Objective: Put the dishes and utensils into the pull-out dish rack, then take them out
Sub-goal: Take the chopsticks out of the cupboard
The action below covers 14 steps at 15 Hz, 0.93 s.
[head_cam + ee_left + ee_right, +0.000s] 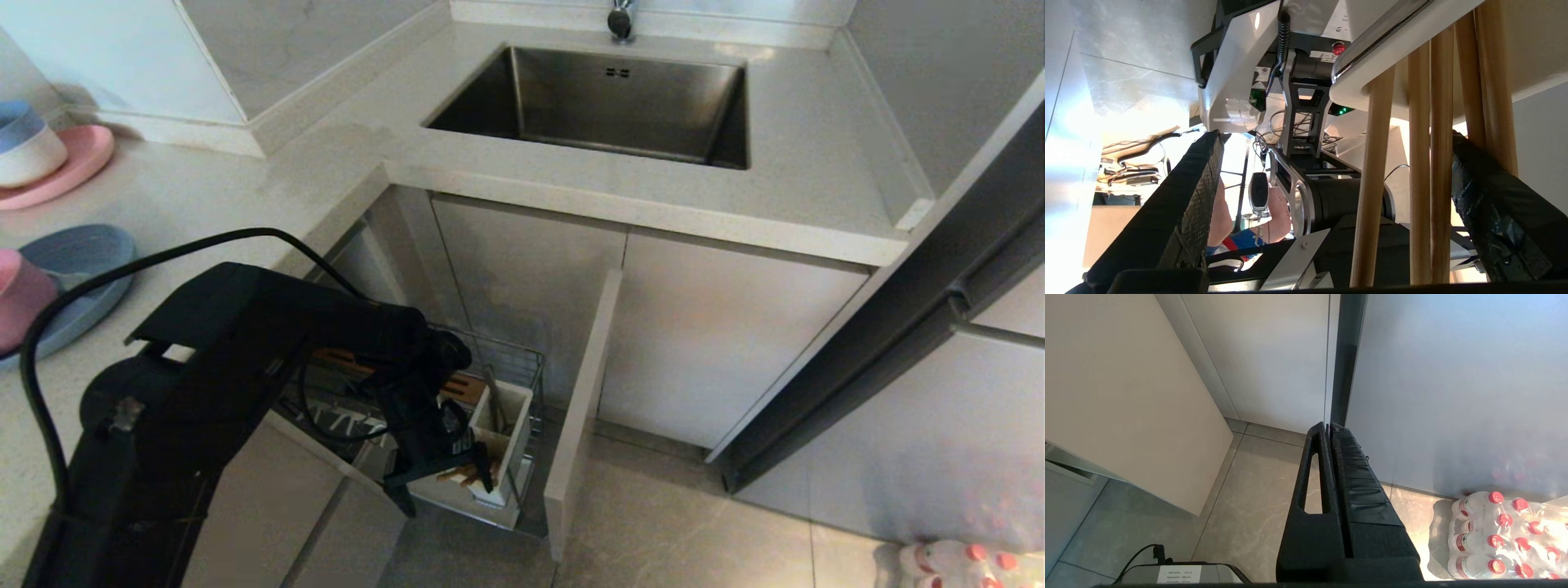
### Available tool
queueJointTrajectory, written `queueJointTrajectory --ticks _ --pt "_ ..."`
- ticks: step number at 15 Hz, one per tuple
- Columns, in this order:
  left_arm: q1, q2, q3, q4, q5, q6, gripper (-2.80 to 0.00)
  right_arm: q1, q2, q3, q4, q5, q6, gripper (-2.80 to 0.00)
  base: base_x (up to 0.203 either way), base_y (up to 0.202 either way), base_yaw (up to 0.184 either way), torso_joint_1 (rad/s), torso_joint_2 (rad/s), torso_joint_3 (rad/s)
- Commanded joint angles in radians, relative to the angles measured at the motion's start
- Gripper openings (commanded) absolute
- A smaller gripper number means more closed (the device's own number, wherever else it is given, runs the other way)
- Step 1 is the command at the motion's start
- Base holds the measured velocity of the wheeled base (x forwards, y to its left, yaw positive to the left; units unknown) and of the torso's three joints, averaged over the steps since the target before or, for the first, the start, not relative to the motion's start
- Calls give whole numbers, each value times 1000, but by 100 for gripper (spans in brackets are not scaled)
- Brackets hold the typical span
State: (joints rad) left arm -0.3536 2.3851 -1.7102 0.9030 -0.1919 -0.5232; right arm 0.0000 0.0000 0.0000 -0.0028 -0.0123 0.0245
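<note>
The left gripper (445, 469) is reaching down into the pull-out dish rack (522, 367), which is standing drawn out of the cabinet below the counter, beside the narrow beige front panel (581, 408). Its jaws are standing wide apart, released, right at the white utensil box (513, 441) in the front corner of the rack. In the left wrist view the light-wood chopsticks (1419, 183) are standing between the two black fingers (1180, 212), much nearer one of them than the other, and nothing is clamping them (five sticks are showing there, so more than one pair may be in the box). From the head view their tips (465, 475) are poking out just by the gripper, and the silver utensil (495, 396) is leaning upright in the same box. The blue plate (77, 282) is lying on the counter (212, 188) at the robot's left, and the pink bowl (20, 298) is sitting on it. Farther back, a blue-and-white bowl (28, 147) is resting on a pink plate (73, 167). The right gripper (1331, 457) is hanging parked over the floor tiles with its fingers pressed together, clenched on nothing, near a shrink-wrapped pack of red-capped water bottles (1498, 535).
</note>
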Motion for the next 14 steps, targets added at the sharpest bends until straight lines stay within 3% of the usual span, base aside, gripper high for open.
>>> queueJointTrajectory --ticks 1,9,10,11,14 --pt "1 8 -2 4 2 -3 0 0 0 0 0 0 0 -280 0 0 0 0 0 0" --pt "1 8 0 7 3 -4 0 0 2 0 0 0 0 -280 0 0 0 0 0 0" --pt "1 5 3 8 3 0 -91 0 1 0 0 0 0 -280 0 0 0 0 0 0" --pt "1 3 4 11 2 3 -280 0 0 0 0 0 0 -280 0 0 0 0 0 0" --pt "-1 -29 -1 44 2 3 -280 0 1 0 0 0 0 -280 0 0 0 0 0 0"
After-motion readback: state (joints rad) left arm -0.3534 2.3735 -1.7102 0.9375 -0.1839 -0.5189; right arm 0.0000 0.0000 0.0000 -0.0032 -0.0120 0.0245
